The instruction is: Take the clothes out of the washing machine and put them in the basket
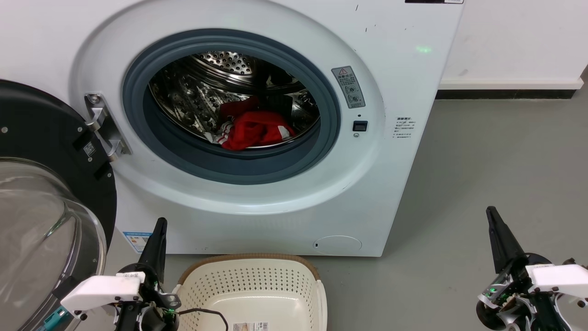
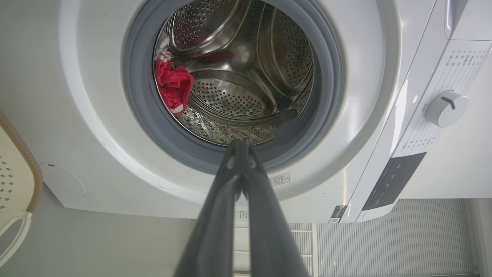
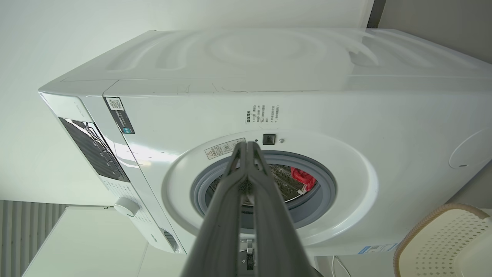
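Well inside the washing machine [image 1: 404,69] lies the red garment [image 1: 252,131]; left pincer [image 1: 161,225] and right pincer [image 1: 491,212] are both pressed together.

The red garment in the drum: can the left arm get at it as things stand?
Probably yes. The door is swung open, nothing blocks the porthole, and the red garment lies low inside. The left gripper, shut, sits below the opening, so it must rise and open first.

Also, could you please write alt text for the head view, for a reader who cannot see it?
Red clothes lie in the drum of the washing machine, its door open at left. The cream basket sits on the floor below, between the left gripper and right gripper, both shut.
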### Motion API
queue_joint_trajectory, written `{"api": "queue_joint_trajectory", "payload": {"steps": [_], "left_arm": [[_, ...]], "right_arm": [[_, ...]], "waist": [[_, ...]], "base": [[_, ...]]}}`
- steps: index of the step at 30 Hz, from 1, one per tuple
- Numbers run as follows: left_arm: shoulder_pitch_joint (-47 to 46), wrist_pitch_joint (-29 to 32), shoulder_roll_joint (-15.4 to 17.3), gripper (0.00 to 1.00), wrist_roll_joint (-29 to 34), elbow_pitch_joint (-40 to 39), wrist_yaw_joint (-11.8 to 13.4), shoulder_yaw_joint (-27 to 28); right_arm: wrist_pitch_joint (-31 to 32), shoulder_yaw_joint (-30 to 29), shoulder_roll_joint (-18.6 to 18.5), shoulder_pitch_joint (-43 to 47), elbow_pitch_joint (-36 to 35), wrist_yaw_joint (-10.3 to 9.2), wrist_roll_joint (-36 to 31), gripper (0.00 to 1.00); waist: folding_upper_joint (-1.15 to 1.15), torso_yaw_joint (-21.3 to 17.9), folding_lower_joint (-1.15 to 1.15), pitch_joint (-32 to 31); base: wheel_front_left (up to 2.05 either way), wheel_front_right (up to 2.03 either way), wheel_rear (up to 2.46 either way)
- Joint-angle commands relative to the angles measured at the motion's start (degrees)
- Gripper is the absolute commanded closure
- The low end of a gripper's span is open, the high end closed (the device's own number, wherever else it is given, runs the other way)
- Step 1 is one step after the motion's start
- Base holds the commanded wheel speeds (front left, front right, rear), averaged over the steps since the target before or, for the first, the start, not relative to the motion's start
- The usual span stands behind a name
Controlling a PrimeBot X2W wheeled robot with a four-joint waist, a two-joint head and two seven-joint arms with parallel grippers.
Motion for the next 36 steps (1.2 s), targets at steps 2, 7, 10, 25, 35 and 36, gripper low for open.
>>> {"api": "queue_joint_trajectory", "payload": {"steps": [2,7,10,25,35,36], "left_arm": [[-0.33,0.07,-0.05,1.0,-0.11,-0.07,-0.11,0.05],[-0.33,0.07,-0.05,1.0,-0.11,-0.07,-0.11,0.05],[-0.01,-0.01,0.0,0.0,0.01,-0.01,0.0,-0.02],[-1.24,-3.95,-0.03,0.0,7.88,-0.69,0.01,-2.82],[-1.8,-6.46,0.01,0.0,22.73,-4.43,0.01,-4.42],[-1.82,-6.69,0.0,0.0,23.98,-4.6,0.01,-4.59]], "right_arm": [[0.01,0.02,0.18,-0.69,0.07,0.0,-0.26,1.0],[0.01,0.02,0.18,-0.69,0.07,0.0,-0.26,1.0],[-0.02,0.0,0.0,0.0,-0.01,0.0,-0.02,0.0],[-3.92,0.34,0.02,1.58,-2.4,0.0,-6.97,0.0],[-6.43,0.18,0.03,2.14,-6.62,0.0,-20.67,0.0],[-6.67,0.24,0.03,2.2,-7.03,0.0,-21.95,0.0]], "waist": [[0.0,0.0,0.0,0.0],[0.0,0.0,0.0,0.0],[0.0,0.0,0.0,0.0],[0.0,0.08,0.0,-0.02],[0.0,0.26,0.0,0.02],[0.0,0.27,0.0,0.02]], "base": [[0.0,0.0,0.0],[0.0,0.0,0.0],[0.0,0.0,0.0],[0.0,0.0,0.0],[0.0,0.0,0.0],[0.0,0.0,0.0]]}}
